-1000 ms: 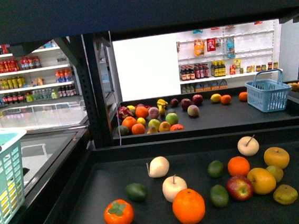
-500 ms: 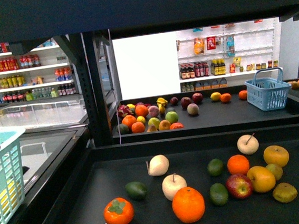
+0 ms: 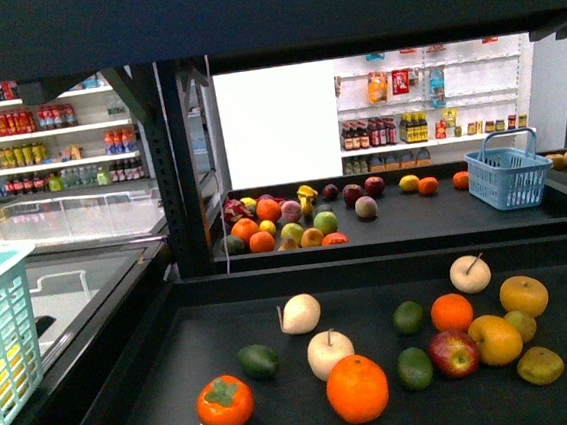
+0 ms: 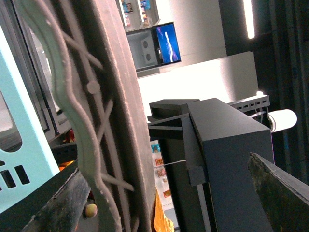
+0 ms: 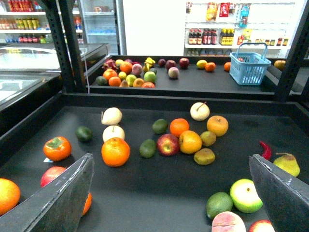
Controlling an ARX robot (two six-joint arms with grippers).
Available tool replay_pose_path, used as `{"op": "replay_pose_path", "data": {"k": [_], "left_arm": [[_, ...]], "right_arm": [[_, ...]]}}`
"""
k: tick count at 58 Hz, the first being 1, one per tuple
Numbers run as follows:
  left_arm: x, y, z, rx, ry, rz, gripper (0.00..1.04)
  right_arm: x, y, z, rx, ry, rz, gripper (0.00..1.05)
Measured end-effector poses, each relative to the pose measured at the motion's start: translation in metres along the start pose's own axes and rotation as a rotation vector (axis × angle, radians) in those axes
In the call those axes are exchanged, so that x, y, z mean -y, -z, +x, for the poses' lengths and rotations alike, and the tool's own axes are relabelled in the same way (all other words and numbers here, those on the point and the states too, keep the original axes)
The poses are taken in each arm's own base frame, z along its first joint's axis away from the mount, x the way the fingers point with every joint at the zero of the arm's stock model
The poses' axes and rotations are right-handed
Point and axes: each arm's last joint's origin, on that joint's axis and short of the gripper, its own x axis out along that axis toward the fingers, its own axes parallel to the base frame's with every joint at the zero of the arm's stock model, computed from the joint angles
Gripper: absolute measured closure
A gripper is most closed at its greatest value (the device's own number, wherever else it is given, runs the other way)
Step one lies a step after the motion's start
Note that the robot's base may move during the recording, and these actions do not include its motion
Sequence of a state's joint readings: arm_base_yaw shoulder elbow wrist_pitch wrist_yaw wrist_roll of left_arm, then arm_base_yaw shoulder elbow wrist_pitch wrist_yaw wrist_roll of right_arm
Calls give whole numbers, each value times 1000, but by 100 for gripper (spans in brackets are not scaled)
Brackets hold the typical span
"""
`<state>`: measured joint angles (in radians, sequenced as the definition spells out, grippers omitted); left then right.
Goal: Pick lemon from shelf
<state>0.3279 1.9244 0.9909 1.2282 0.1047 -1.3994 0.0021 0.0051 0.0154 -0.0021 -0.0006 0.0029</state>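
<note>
The shelf is a black tiered stand with a near tray and a far tray, both strewn with fruit. A bright yellow oval fruit that looks like the lemon lies on the far tray beside an orange; it also shows in the right wrist view. My right gripper is open and empty, hovering over the near tray, far from the lemon. My left gripper is open and empty, close against a basket's rim and handle. Only the tip of my left gripper shows in the front view.
The near tray holds oranges, limes, pale pears and a red apple. A blue basket stands on the far tray at the right. A pale teal basket is at the left edge. Black posts frame the far tray.
The teal basket at the left edge of the front view has slid a little further left. The fruit has not moved.
</note>
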Motion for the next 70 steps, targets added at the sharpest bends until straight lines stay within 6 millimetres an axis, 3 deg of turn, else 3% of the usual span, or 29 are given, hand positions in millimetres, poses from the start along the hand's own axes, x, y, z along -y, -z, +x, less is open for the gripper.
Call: {"op": "replay_pose_path", "data": {"k": [27, 70], "left_arm": [[9, 0, -14, -34, -98, 39, 8], [57, -9, -55, -66, -234, 164, 8]], "right_arm": [[0, 0, 0, 0, 0, 0, 7], [0, 0, 0, 0, 0, 0, 7]]}}
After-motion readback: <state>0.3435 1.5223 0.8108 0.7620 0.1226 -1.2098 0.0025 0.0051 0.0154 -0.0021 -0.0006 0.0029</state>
